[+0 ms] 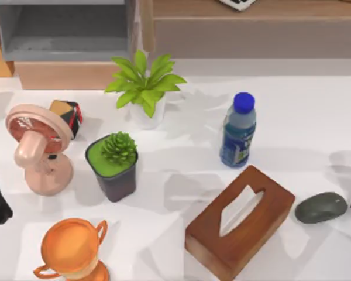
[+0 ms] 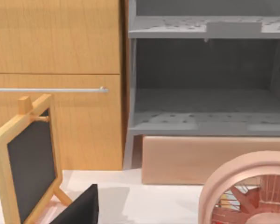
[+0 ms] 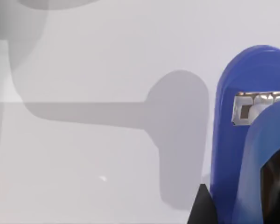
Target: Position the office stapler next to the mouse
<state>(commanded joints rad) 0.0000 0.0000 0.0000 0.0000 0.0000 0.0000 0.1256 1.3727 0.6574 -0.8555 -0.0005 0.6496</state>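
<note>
Just tissue box (image 1: 240, 221) beside mouse (image 1: 320, 207)

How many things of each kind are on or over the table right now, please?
Potted plants: 2
Bottle: 1
Tissue box: 1
Mouse: 1
Stapler: 1
Fan: 1
Trophy cup: 1
Cube: 1
Small chalkboard: 1
Total: 10
</note>
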